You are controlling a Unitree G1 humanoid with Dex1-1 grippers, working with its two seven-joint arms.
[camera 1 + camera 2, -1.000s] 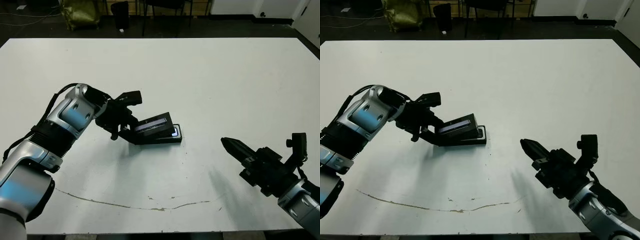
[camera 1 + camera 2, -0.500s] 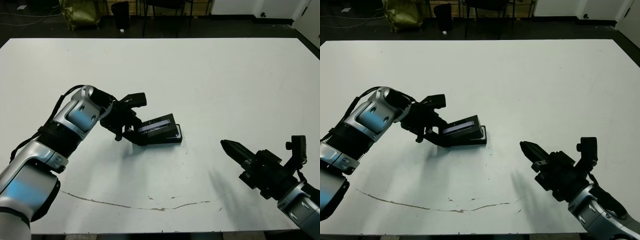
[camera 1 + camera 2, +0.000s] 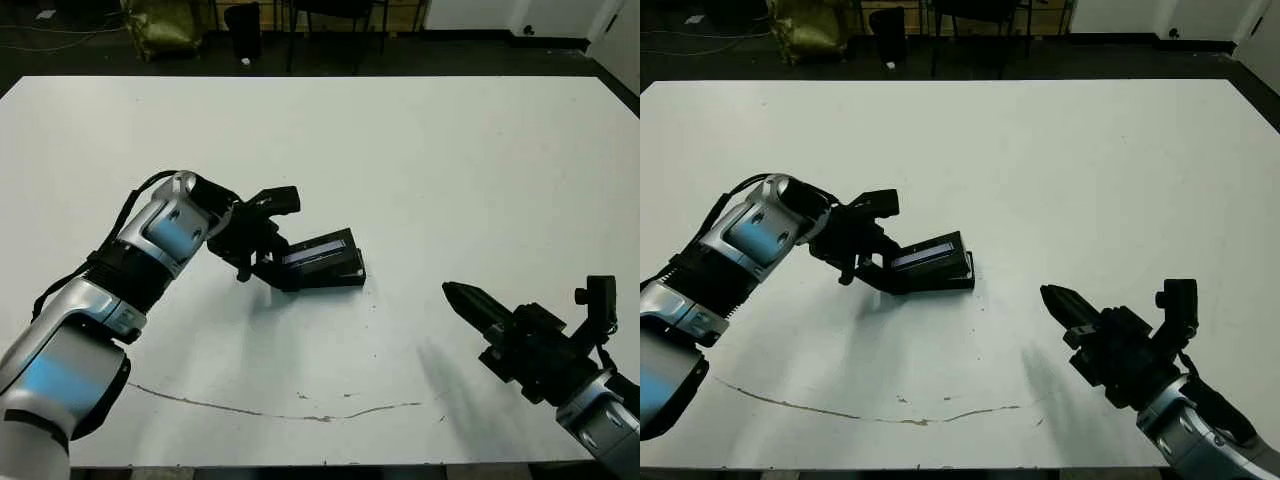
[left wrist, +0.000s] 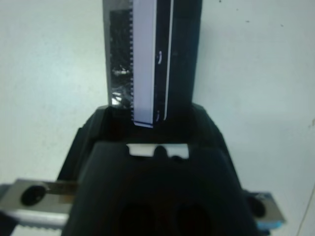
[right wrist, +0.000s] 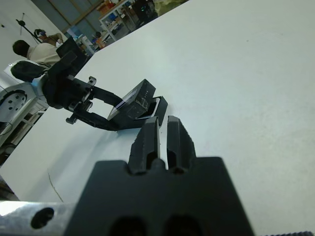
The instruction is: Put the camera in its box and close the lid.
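Note:
The lid [image 3: 320, 249], flat and black with a pale silvery stripe, sits tilted over the box [image 3: 342, 278], its right end raised. My left gripper [image 3: 268, 258] is shut on the low left end; in the left wrist view the lid [image 4: 147, 59] runs straight out from between the fingers [image 4: 93, 132]. Only the right end and front edge of the shallow black box show beneath the lid. The camera is hidden under the lid. Well to the right, near the table's front, my right gripper [image 3: 458, 295] hangs shut and holds nothing, pointing toward the box [image 5: 160, 105].
A thin brown line [image 3: 300, 408] runs across the white table [image 3: 420, 150] near its front edge. Beyond the far edge lie dark floor, chair legs and a yellow-green bag [image 3: 160, 25]. A person [image 5: 29, 49] sits beyond the table in the right wrist view.
The left gripper has shifted slightly right and tipped the lid lower, so it lies flatter over the box. The right gripper has hardly moved.

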